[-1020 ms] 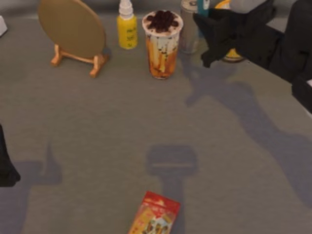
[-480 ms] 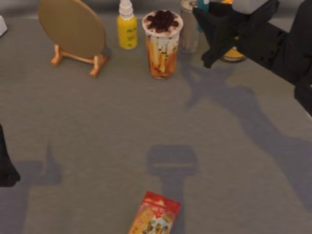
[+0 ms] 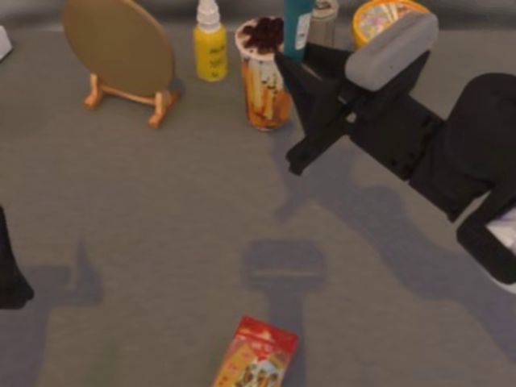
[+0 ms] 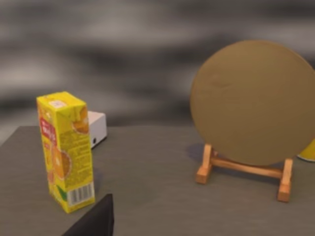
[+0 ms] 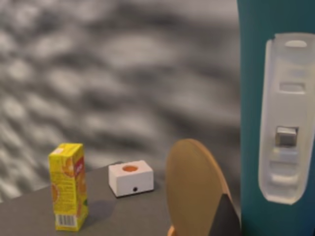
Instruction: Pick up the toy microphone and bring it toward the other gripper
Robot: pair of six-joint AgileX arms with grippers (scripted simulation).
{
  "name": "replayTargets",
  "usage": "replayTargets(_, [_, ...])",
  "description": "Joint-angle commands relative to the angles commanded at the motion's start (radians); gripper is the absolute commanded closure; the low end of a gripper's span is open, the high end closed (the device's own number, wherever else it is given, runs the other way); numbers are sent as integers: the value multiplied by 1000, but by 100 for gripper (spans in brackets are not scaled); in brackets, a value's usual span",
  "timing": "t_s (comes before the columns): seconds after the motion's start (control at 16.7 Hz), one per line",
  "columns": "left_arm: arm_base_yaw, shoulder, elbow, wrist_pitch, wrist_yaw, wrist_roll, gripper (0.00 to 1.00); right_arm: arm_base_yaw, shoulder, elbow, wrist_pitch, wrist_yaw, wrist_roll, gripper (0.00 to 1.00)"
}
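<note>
Red and yellow packet (image 3: pixel 256 356): lying flat at the table's near edge, about centre. Left gripper (image 3: pixel 11 274): parked at the table's left edge, only a dark tip in the top view; whether its fingers are apart or together cannot be told. Grey table (image 3: pixel 161 210): bare across its middle band. Right gripper (image 3: pixel 302 109): raised over the far centre-right of the table, its two black fingers closed around the lower end of the toy microphone (image 3: pixel 297 26). Toy microphone: held upright off the table, teal shaft rising just in front of the drink cup's right side; in the right wrist view the teal body fills the frame edge with its white button strip (image 5: pixel 285 118) facing the camera. Drink cup: standing just left of the right gripper. Clear jar (image 3: pixel 323 20): behind the gripper, partly hidden. Round yellow tub (image 3: pixel 379 16): far right, partly behind the grey wrist cover (image 3: pixel 391 48). Yellow dropper bottle (image 3: pixel 210 44): left of the cup. Round wooden disc on a stand (image 3: pixel 121 52): far left. Juice carton (image 4: pixel 65 150) and small white box (image 5: pixel 130 178): beyond the disc, seen in the wrist views.
</note>
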Motion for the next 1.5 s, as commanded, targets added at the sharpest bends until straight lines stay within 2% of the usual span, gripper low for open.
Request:
replayTargets(0.66, [0,2,1,1,1,0,0,8,-4,-7,8,8,1,100])
replayTargets(0.78, [-11,35,27,15,30,6,0,8,-4,-7,8,8,1,100])
replayTargets(0.9, [-32,110,80,45,89,17,0,8,-4,-7,8,8,1,100])
replayTargets(1.02, [-61,228,156,88,172,30,0,8,-4,-7,8,8,1,100])
replayTargets(1.5, [-202,893,546,318,574,85,0,8,-4,-7,8,8,1,100])
